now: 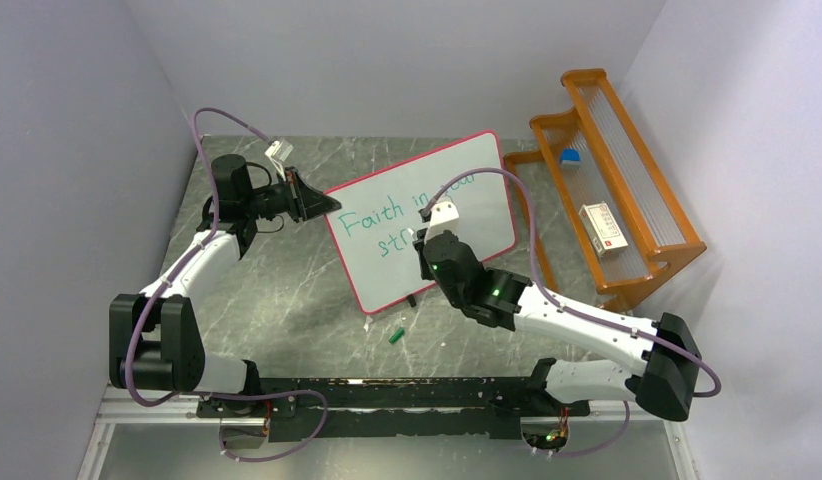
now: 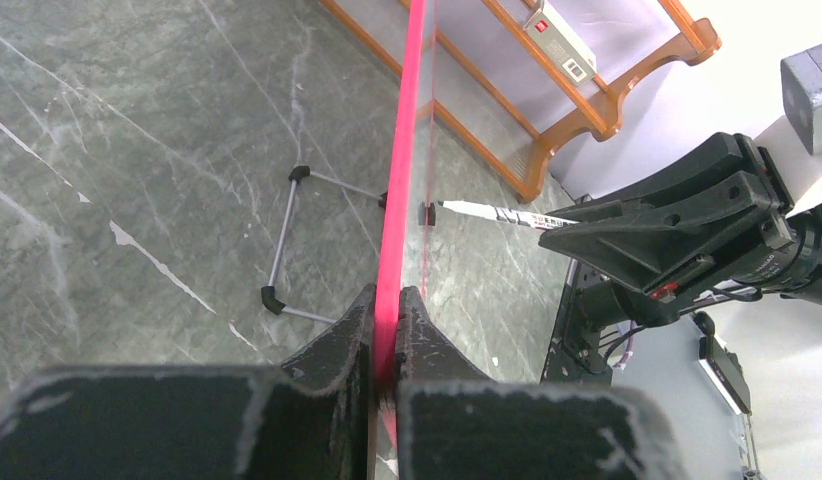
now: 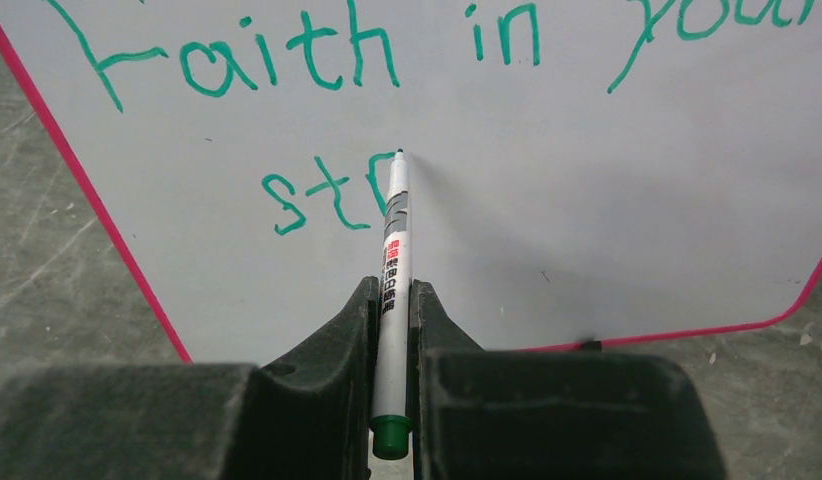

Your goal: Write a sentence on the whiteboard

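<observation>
so the whiteboard [image 1: 377, 275] face looks smooth and slightly glossy with a shiny pink plastic frame, the table [image 1: 287, 300] is grey marble-look stone with a dull sheen, the rack [image 1: 647, 272] is orange varnished wood, the marker [image 3: 395, 260] is smooth white plastic, and the right gripper fingers [image 3: 317, 360] are matt black plastic, kinda rough-edged.

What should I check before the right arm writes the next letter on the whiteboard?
1. Board hold: left gripper shut on the pink edge of the whiteboard: ok.
2. Pen hold: right gripper shut on the marker, barrel straight between the fingers: ok.
3. Marker tip at the board beside the unfinished "str" of the sentence: ok.
4. Blank board right of "str" for more letters: ok.
5. Loose green cap on the table, apart from both arms: ok.
6. Ink flow at the tip: cannot tell.
</observation>
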Robot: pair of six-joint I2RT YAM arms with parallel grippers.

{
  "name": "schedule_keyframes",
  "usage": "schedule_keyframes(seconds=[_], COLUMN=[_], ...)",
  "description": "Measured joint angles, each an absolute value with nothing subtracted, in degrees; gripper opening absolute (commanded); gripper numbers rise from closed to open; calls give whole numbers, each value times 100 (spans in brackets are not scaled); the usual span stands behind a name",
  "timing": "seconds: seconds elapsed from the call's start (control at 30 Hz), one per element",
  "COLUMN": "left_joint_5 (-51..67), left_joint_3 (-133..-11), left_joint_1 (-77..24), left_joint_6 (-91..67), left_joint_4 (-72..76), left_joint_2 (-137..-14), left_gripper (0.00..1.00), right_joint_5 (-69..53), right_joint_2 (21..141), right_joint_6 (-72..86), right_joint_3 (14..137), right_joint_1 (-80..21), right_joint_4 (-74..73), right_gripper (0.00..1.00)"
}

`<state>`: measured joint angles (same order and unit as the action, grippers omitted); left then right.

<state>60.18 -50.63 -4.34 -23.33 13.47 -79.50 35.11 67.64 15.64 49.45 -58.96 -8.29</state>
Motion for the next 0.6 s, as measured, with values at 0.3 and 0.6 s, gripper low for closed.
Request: schedule_keyframes(seconds=[0.3, 0.6], left_joint_5=[6018, 6020], left_joint_3=[-5063, -5063], left_joint_1=[-434, -434], left_joint_6=[-2333, -2333], left_joint_4=[1347, 1347], left_joint_2=[-7950, -7950], left_gripper=[5, 5], right_joint_5=[3398, 3389], right_joint_2=[6724, 6726], right_joint_6=[1712, 1758], right_joint_3=[4733, 4718], right_joint_1=[-5894, -5892], right_joint_4=[-967, -991], right_gripper=[0, 0])
